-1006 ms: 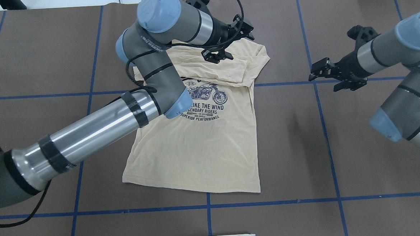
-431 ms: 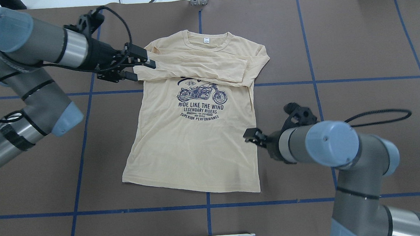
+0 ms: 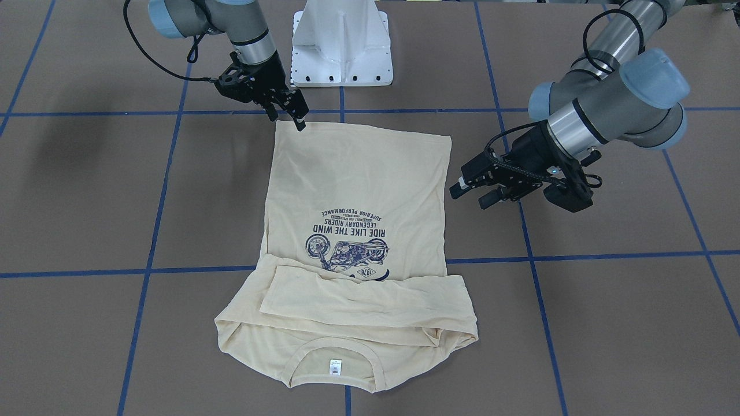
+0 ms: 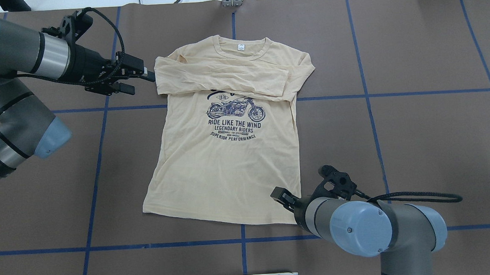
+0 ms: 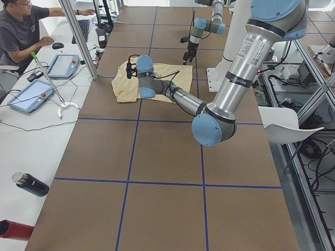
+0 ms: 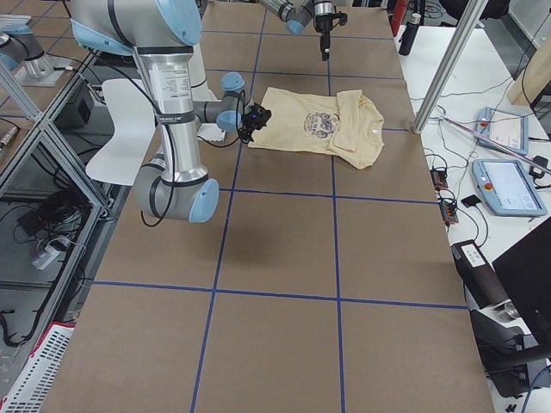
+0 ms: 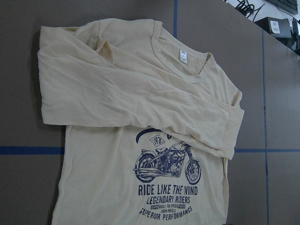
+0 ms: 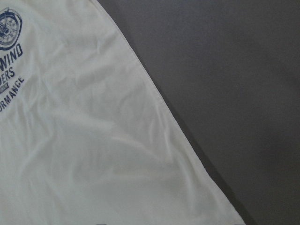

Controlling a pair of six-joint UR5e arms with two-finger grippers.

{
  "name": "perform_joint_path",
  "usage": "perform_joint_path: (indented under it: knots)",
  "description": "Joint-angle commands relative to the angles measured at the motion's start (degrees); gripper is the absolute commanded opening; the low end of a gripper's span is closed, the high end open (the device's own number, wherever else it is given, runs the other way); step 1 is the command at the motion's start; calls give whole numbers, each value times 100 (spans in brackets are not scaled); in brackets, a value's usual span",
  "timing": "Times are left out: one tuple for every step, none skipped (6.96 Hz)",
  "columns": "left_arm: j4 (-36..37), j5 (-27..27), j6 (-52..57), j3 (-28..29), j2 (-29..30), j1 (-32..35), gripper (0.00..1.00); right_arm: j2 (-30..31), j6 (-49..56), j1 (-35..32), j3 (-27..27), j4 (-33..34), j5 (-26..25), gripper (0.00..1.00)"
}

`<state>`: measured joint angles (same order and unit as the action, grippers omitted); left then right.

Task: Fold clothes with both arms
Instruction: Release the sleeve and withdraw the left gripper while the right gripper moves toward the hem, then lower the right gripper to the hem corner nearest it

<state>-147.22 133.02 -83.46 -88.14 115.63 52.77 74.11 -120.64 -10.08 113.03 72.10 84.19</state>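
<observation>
Empty left hand (image 4: 142, 83) spread wide beside shirt (image 4: 230, 172) sleeve; right hand (image 3: 286, 120) spread at hem corner.

Shirt (image 4: 226, 172): flat on the table (image 4: 416, 124), collar away from me, sleeves (image 4: 225, 77) across the chest.
My left gripper (image 4: 139, 82): beside its left shoulder.
My right gripper (image 3: 287, 115): at the near right hem corner.

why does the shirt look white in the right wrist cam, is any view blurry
Right wrist view: the shirt is overexposed, washed nearly white, and slightly soft. Left wrist view: it shows its true cream colour, with the print sharp. Overhead view: even light, no glare.
</observation>
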Motion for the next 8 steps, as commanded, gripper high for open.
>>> perform_joint_path:
  knots:
    - [0, -13, 14, -10, -23, 5, 86, 50, -153, 77, -61, 23, -35, 92]
    - [0, -22, 5, -10, -23, -3, 86, 59, -153, 85, -131, 23, -26, 92]
    - [0, -13, 5, -19, -32, 5, 86, 59, -153, 77, -123, 32, 0, 92]
    - [0, -22, 5, -10, -32, 5, 86, 68, -144, 85, -141, 32, 1, 92]
    - [0, -22, 14, -10, -32, 5, 86, 68, -153, 94, -132, 32, 18, 92]
    - [-9, -22, 14, -10, -58, 5, 86, 68, -153, 120, -149, 41, 18, 91]
    - [-9, -22, 14, -10, -67, -3, 86, 68, -144, 147, -150, 41, 18, 90]
    - [-35, -22, 14, -1, -76, -3, 86, 68, -144, 156, -167, 41, 18, 90]
